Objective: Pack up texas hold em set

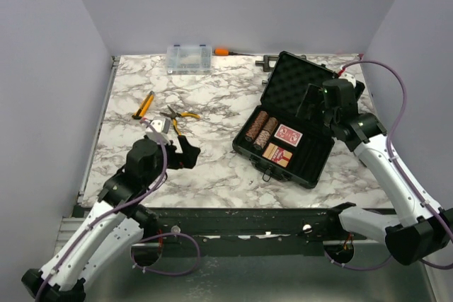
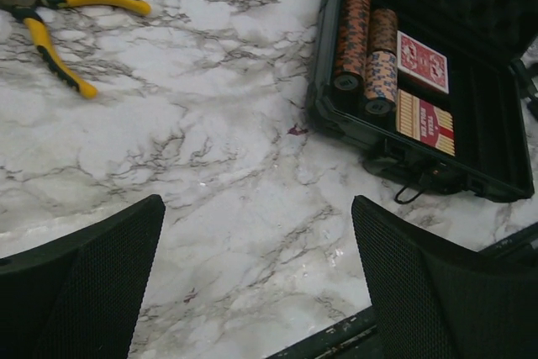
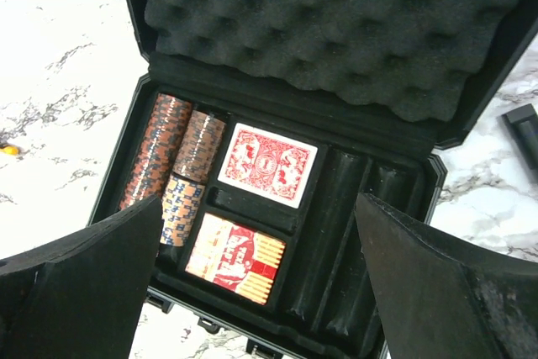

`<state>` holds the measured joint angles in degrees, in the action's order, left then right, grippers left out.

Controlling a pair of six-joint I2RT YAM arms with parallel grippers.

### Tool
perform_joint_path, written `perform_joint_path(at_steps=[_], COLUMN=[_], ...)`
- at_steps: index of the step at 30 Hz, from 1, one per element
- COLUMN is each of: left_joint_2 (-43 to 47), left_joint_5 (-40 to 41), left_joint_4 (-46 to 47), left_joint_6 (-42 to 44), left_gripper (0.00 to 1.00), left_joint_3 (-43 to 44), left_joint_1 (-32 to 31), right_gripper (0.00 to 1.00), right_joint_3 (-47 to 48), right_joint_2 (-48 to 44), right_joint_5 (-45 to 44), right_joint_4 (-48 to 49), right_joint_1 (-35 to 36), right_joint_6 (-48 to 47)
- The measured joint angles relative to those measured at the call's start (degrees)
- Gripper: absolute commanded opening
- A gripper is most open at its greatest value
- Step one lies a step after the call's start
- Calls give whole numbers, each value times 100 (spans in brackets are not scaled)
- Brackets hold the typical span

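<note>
Surface (image 1: 212,167): white marble-patterned top. The set sits on its right half, well apart from the yellow-handled pliers (image 1: 177,114) on the left.
Case (image 1: 315,155): black hard shell lying open on the surface. It is stiff and probably weighty with chips aboard, so better pushed or hinged than lifted.
Lid (image 1: 294,79): stands up behind the tray with its egg-crate foam facing forward. The likely hold is the free top edge — smooth plastic, so a pad may slip as the lid swings down.
Right pincer (image 3: 256,208): fingers wide apart and holding nothing, poised over the tray facing the lid.
Left pincer (image 2: 256,208): fingers spread and empty, hanging over bare marble to the left of the case.
Chip rolls (image 3: 172,153): brown-red stacks lying in the leftmost grooves, touching side by side. They look dense, and could split if loose; whether they are wrapped I cannot tell.
Card decks (image 3: 267,163): two red decks in the middle pockets, one behind the other — light and easily crushed.
Empty grooves (image 3: 353,233): two long slots on the right hold nothing.
</note>
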<state>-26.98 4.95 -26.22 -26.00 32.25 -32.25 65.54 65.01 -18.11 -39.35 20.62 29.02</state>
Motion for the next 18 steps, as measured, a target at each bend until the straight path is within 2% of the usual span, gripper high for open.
perform_joint_path(at_steps=[3, 8, 16, 18], left_joint_2=[-780, -2044, -3781, -4127], left_joint_5=[-463, -1071, -1266, -1255], left_joint_4=[363, 1128, 1740, 1810], left_joint_6=[-122, -503, -968, -1086], left_gripper=[79, 53, 56, 60], left_joint_3=[192, 398, 1091, 1344], left_joint_1=[0, -48, -619, -721], right_gripper=[100, 100, 100, 100], right_joint_3=[-11, 31, 269, 269], right_joint_2=[-149, -68, -4, -7], right_joint_5=[-72, -101, -138, -136], right_joint_4=[-63, -140, -238, -251], right_joint_1=[0, 0, 0, 0], right_joint_6=[-44, -153, -214, -212])
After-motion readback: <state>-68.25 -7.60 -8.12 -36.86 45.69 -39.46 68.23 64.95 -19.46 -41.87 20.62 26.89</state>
